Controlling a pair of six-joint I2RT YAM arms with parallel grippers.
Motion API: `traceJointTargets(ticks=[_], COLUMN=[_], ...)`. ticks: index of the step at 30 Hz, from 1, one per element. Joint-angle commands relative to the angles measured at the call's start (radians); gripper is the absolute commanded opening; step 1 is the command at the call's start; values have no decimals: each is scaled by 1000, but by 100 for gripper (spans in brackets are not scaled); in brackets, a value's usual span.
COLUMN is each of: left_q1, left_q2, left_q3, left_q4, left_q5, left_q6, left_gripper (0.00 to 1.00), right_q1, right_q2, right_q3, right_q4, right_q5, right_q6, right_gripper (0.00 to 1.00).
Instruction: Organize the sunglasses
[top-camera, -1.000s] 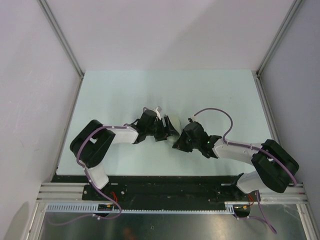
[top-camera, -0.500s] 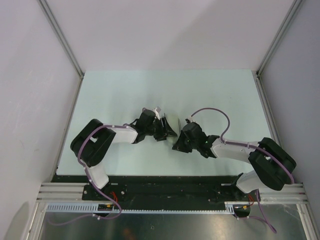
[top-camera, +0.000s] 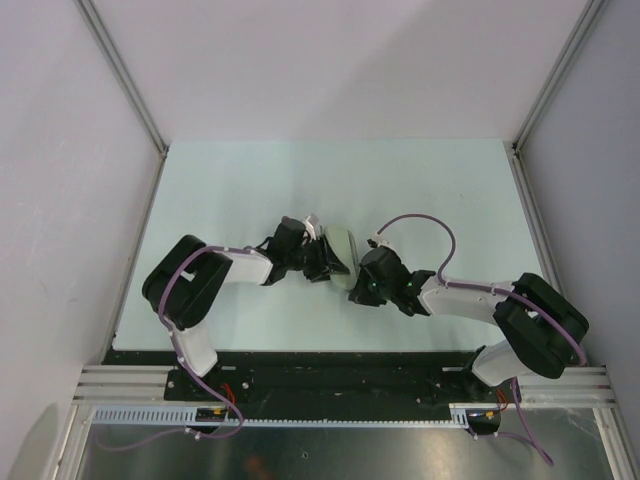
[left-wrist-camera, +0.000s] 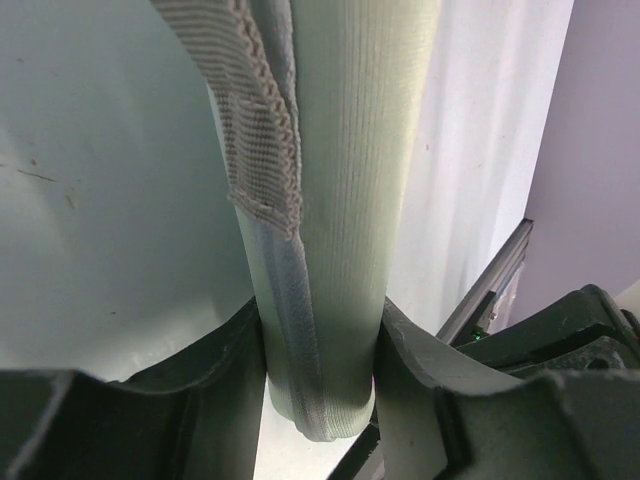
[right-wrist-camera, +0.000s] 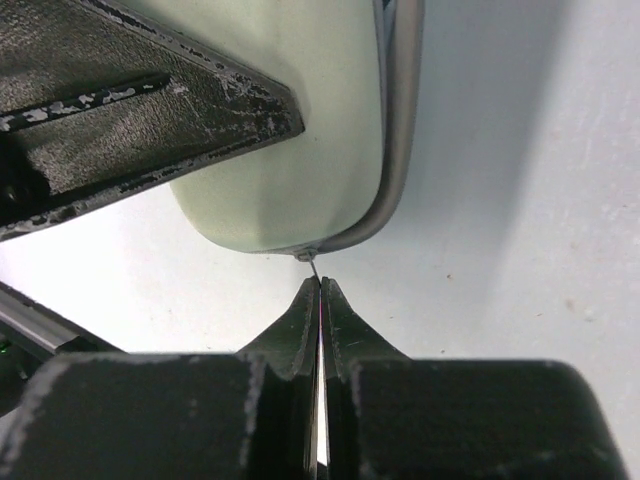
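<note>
Fingers from left and right meet just near of the middle of the pale green bench (top-camera: 250, 190), and we are in tight on the action. The left fingers (left-wrist-camera: 228, 375) are clamped on the case (left-wrist-camera: 350, 200), one dark pad pressed against each broad side of its lower end, so it stands on edge between them. Its ribbed pale fabric runs up and out of the left wrist view. Along its narrow edge we pick out a grey woven band (left-wrist-camera: 265, 150) with a stitched border. Over on the other side, the right fingers (right-wrist-camera: 305, 320) are pinched right together, tip against tip, just below the rounded end of the case. A thin metal zip pull (right-wrist-camera: 312, 268) drops from the corner of the grey zip line straight into the seam between those tips, so we call that a grip on the pull. One dark left finger crosses the upper left of that right wrist view, lying against the case. From above, the two wrists sit close, with the case between them. As for the sunglasses, we cannot see them in any view, and whether they lie inside the case we cannot tell.
</note>
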Motion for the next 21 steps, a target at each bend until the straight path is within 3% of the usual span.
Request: traceJointTargets(ticks=[1, 11, 16, 19, 20, 21], left_q1=[25, 27, 27, 27, 27, 27], left_q2=[10, 33, 39, 41, 41, 36], left_q3=[13, 56, 79, 85, 87, 85], left_q4=[-24, -86, -101, -109, -113, -124], left_q5=[0, 22, 36, 46, 48, 49], left_q6=[80, 123, 134, 141, 144, 160], left_gripper=[46, 47, 60, 72, 75, 79], right_q1=[-15, -66, -55, -29, -23, -20], right_q2=[5, -12, -23, -40, -44, -44], right_q3=[17, 15, 17, 14, 17, 15], right_q4=[-92, -87, -74, -60, -57, -55], right_q5=[107, 112, 68, 55, 57, 60], right_q6=[-80, -183, -203, -214, -214, -211], right_gripper=[0, 0, 0, 9, 19, 22])
